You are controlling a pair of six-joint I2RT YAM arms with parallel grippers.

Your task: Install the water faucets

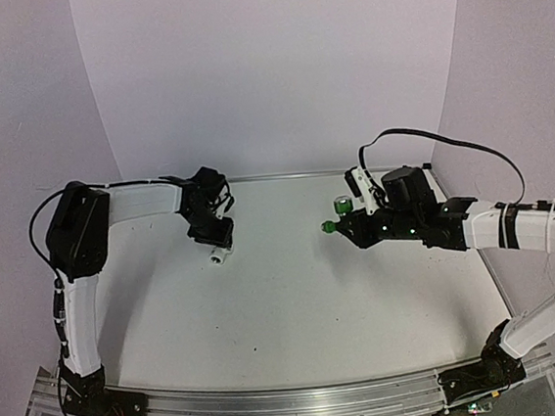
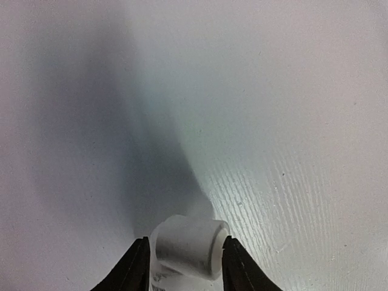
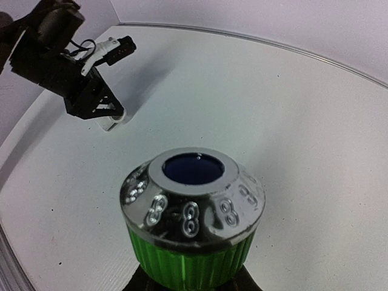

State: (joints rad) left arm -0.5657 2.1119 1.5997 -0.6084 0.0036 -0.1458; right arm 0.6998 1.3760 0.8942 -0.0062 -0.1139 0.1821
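My left gripper (image 1: 213, 240) is open around the small white pipe fitting (image 1: 218, 257), which rests on the table at the back left. In the left wrist view the white fitting (image 2: 191, 245) lies crosswise between the two black fingers (image 2: 134, 270), its open end to the right. My right gripper (image 1: 350, 225) is shut on the green tap (image 1: 340, 207) at the back right, above the table. In the right wrist view the green tap's ribbed knob with a chrome cap and blue centre (image 3: 193, 209) fills the foreground. The fingers beneath it are mostly hidden.
The white table (image 1: 296, 295) has a metal rim along its back edge (image 1: 284, 177) and pale walls behind and at the sides. In the right wrist view the left gripper (image 3: 91, 100) and the white fitting (image 3: 113, 123) show at the upper left.
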